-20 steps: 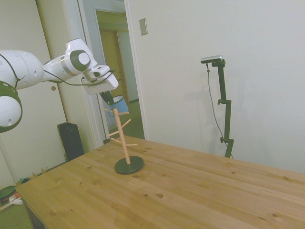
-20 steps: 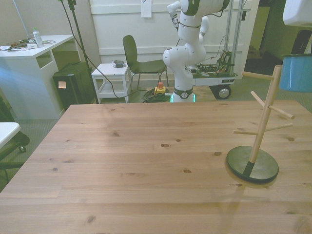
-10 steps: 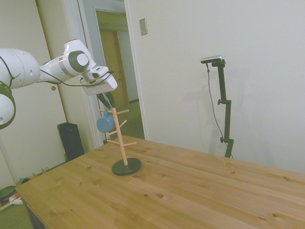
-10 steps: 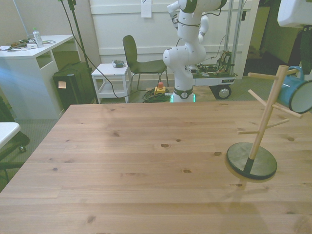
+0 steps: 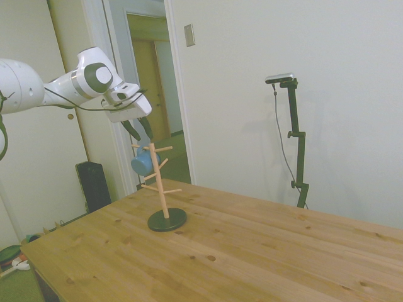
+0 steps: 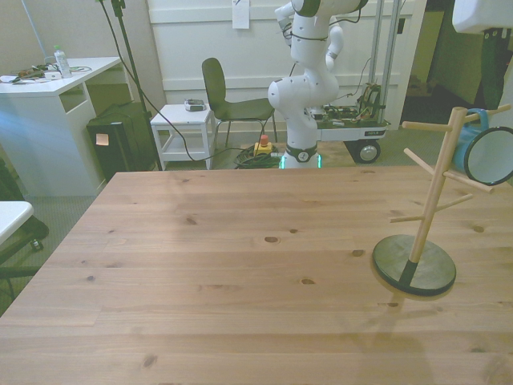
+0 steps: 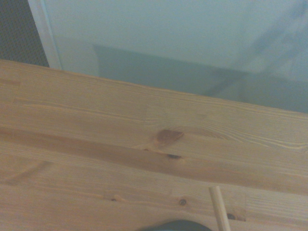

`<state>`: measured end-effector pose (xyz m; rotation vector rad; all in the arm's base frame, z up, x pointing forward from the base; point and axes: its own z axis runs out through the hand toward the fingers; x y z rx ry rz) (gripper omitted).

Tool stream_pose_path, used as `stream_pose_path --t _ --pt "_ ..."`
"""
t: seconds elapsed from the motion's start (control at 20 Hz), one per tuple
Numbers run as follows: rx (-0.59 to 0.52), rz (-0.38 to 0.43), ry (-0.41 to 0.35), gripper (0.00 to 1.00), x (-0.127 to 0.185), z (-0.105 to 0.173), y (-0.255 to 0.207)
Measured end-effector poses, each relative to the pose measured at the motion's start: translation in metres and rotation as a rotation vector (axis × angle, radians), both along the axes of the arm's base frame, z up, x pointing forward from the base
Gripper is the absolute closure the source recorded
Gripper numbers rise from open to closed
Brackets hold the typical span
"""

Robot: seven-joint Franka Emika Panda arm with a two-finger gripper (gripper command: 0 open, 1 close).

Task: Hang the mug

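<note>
A: Item, step in hand?

B: Letting go and clearing off. Gripper (image 5: 140, 131) just above the mug (image 5: 141, 163), fingers spread, holding nothing. Mug hung by its handle on an upper peg of the wooden rack (image 5: 161, 186), tipped on its side, mouth facing out; rack stood near the table (image 6: 200, 265) edge at the front view's right.

A: Handling advice?

B: Lift straight up, slowly, fingers kept apart. Avoid any sideways drag near the top pegs: light rack on a small round base (image 6: 414, 267), judged easy to tip. Check handle seated well down the peg before leaving.

A: Count?

B: Mug, one. Rack, one. Base, one. Pegs, six by the front view, five bare. Gripper, one.
</note>
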<state>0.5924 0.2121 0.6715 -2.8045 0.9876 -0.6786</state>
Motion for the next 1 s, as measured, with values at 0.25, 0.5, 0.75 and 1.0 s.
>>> stream_pose_path --t 0.25,0.5,0.75,1.0 --pt "0.022 0.009 -0.054 0.0 -0.027 0.027 -0.005" --pt "0.05 0.058 -0.09 0.0 -0.088 0.031 0.001" --pt "0.088 0.045 -0.106 0.0 -0.147 0.012 -0.014" --pt "0.135 -0.048 -0.024 0.0 -0.165 -0.075 -0.06"
